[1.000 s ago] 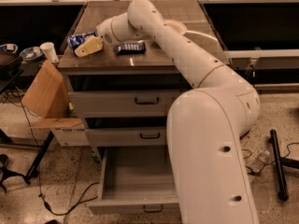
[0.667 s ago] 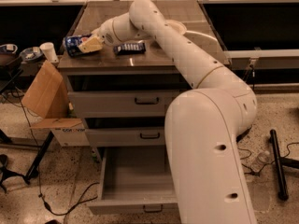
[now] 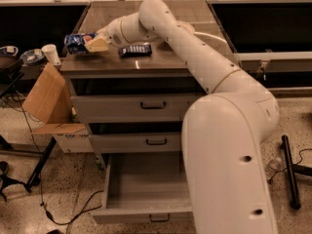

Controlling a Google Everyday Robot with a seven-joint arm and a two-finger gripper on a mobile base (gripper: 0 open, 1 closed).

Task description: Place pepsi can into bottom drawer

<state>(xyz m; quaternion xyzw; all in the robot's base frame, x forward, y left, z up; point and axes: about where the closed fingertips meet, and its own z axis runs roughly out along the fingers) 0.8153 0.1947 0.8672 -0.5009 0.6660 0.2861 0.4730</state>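
The pepsi can [image 3: 76,41] is blue with a red-and-white logo. It lies sideways in my gripper [image 3: 87,43] at the left edge of the cabinet top, partly out past the edge. The gripper's tan fingers [image 3: 97,45] are shut on the can. The bottom drawer [image 3: 146,216] is pulled open below, grey and with nothing in it, its small dark handle on the front. My white arm reaches from the lower right across the cabinet to the can and hides the drawer's right side.
A flat dark packet [image 3: 135,49] lies on the cabinet top [image 3: 161,65] right of the gripper. The two upper drawers [image 3: 146,106] are shut. A cardboard box [image 3: 46,96], a white cup [image 3: 50,54] and bowls stand at the left. Cables lie on the floor.
My gripper has closed on the pepsi can at the left edge of the cabinet top. The packet and the drawers have not moved.
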